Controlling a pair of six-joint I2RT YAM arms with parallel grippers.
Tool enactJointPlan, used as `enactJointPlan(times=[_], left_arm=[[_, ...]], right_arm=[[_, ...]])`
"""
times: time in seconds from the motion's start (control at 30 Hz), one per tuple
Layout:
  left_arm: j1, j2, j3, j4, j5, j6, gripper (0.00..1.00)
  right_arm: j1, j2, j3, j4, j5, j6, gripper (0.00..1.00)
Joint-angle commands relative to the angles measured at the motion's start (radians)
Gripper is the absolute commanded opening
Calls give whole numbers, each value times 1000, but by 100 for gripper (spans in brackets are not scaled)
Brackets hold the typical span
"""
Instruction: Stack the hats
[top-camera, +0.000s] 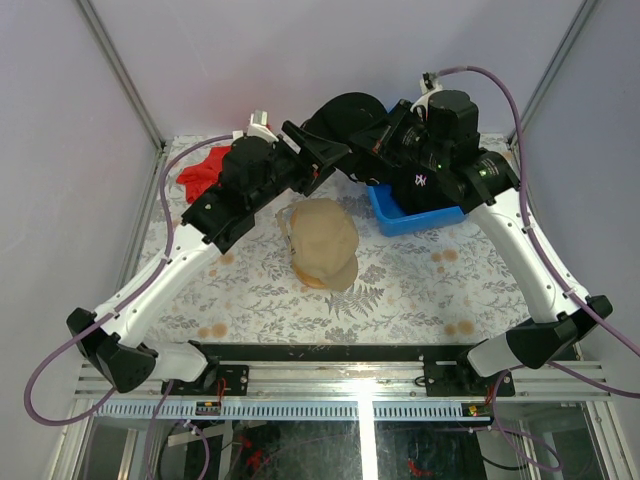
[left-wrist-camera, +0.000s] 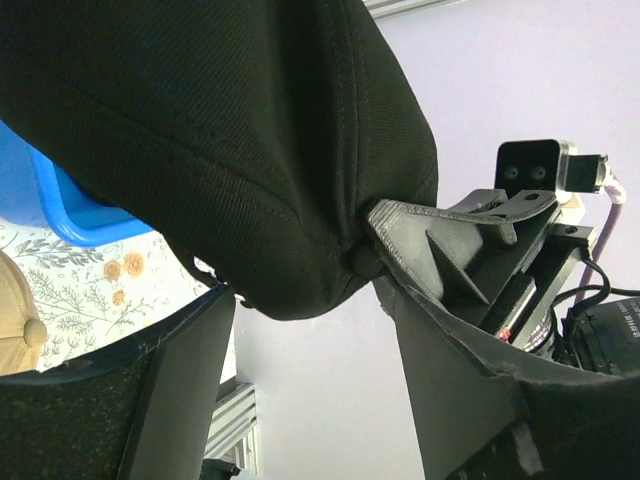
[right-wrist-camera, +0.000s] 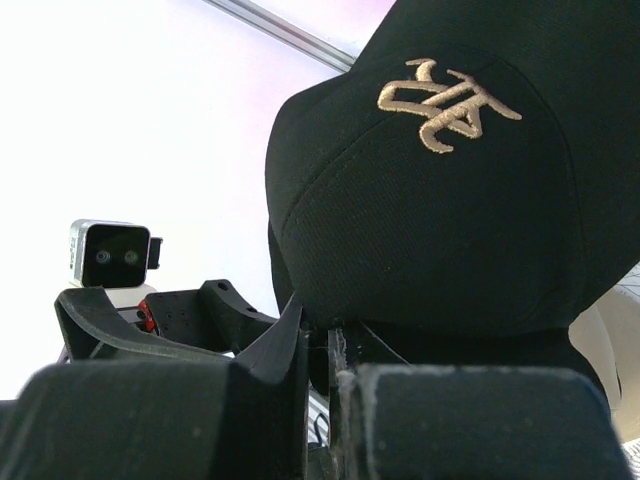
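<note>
Hats are found in three places; one lies in the blue bin, a black cap (right-wrist-camera: 440, 220) is held up in the air above the far part of the table (top-camera: 420, 280), between the two wrists, and a tan cap (top-camera: 322, 240) lies crown up on the patterned cloth near the table's middle, apart from both arms; a pale embroidered emblem (right-wrist-camera: 447, 103) is shown on the black cap's front in the right wrist view. The right gripper (right-wrist-camera: 322, 370) is seen pressed together on the cap's lower edge, with the fabric pinched between its fingers; the same pinch is seen from the left wrist view, where one dark finger (left-wrist-camera: 440, 235) meets the cap's seam. The left gripper (left-wrist-camera: 310, 335) is spread, with one finger on each side of the cap's hanging lower edge; no contact with the fabric can be made out there. A blue bin (top-camera: 400, 215) is placed just beyond the tan cap, below the right wrist; a red cloth (top-camera: 203, 172) is bunched at the far left of the table.
</note>
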Motion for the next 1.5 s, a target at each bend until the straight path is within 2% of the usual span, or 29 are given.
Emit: enactJointPlan(times=[0.0,0.2,0.6,0.63,0.67,0.7,0.77,0.8,0.87,0.97,1.0,1.1,1.17,1.23,1.33,1.4,1.47], left_arm=[[-7,4,34,23,-73,31,65],[-7,4,42,83,-128,46,67],[-6,79,103,64,-152,84,65],[-6,84,105,61,-151,88,58],[-6,88,106,55,-154,90,46],[-4,88,105,43,-159,91,28],[2,80,92,35,-167,95,8],[10,73,84,32,-166,95,2],[38,57,62,36,-150,99,0],[121,31,4,125,-30,88,0],[152,27,-17,162,22,77,0],[258,16,-75,270,183,35,0],[312,21,-104,350,297,-3,0],[349,34,-109,414,403,-37,0],[382,71,-102,528,565,-116,0],[386,100,-92,632,646,-190,0],[384,123,-81,729,703,-277,0]], right_arm=[[7,-18,41,64,-50,27,0],[10,-44,-29,82,-112,53,0],[62,-62,-85,145,-232,59,0],[63,-63,-87,147,-236,56,0],[64,-66,-90,152,-239,53,0],[64,-70,-95,159,-243,48,0],[64,-79,-101,166,-242,33,0],[64,-84,-107,173,-248,25,5],[64,-98,-118,179,-250,3,18],[63,-121,-131,156,-234,-49,33],[62,-132,-132,131,-211,-81,40],[59,-163,-133,54,-109,-182,53],[38,-172,-126,9,-60,-233,57],[-22,-174,-133,-12,-80,-245,58],[-199,-167,-215,53,-268,-174,60],[-296,-150,-301,173,-459,-78,60],[-342,-125,-366,321,-607,34,59]])
